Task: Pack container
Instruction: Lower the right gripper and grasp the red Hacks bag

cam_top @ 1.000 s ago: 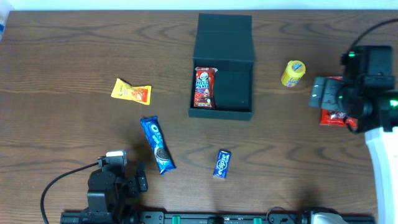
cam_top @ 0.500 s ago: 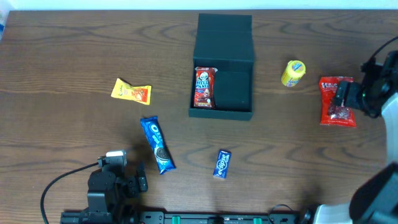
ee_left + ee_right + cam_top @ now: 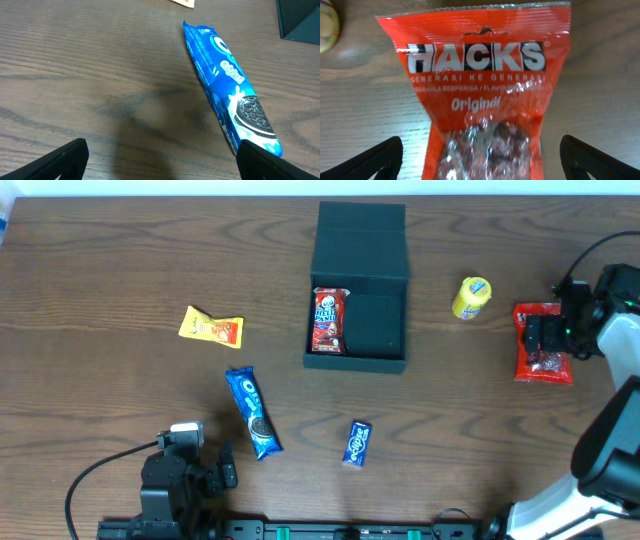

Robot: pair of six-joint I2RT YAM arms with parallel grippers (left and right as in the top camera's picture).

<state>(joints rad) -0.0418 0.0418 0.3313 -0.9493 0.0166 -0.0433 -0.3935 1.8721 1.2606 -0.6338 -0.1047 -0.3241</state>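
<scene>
The dark teal container stands open at the table's middle back, its flap lid raised behind it. A red snack packet lies inside it along the left wall. My right gripper is open and hovers over a red Hacks candy packet at the far right. In the right wrist view the fingers straddle the packet without closing on it. My left gripper is open and empty near the front edge. Its fingers are just short of a blue Oreo packet.
A yellow packet lies at the left, the Oreo packet lies front left, and a small blue packet lies front centre. A yellow round snack sits between the container and the Hacks packet.
My right arm has swung out toward the right edge, uncovering most of the Hacks packet, and the gripper now sits over it. The left arm has not moved.
</scene>
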